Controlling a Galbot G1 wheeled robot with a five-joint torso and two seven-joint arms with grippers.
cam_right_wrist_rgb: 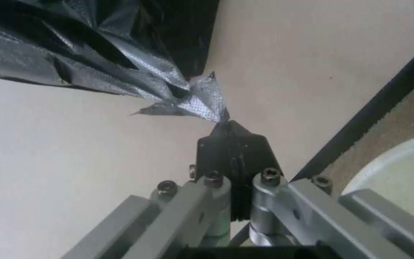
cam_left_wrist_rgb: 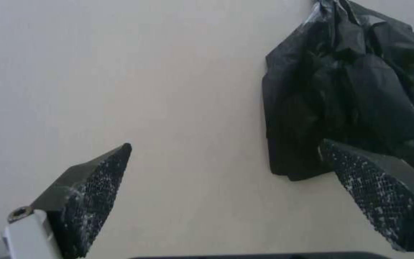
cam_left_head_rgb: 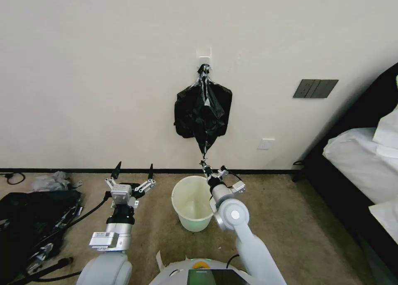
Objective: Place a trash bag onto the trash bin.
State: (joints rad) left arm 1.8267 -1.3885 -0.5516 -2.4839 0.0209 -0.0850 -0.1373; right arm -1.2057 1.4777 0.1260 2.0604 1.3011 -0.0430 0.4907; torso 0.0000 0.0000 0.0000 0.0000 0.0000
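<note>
Trash bag (cam_left_head_rgb: 206, 142): one pulled corner clamped in right gripper (cam_left_head_rgb: 204, 163) jaws at 12 o'clock above empty trash bin (cam_left_head_rgb: 192, 202), apparently still hooked to wall; left gripper (cam_left_head_rgb: 133, 172) jaws apart; fitting remains.

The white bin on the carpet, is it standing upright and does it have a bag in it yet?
Upright and unlined: the trash bin stands open-mouthed with a bare cream inside. The trash bag is stretched from the wall hook, its tip pinched by the right gripper.

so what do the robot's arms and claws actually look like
Both arms are silver-grey metal with smooth rounded white joint housings. The left claw has two pointed black fingers with textured pads on silver linkages, and a black cable trails from its wrist. The right claw has bolted silver linkages too.
</note>
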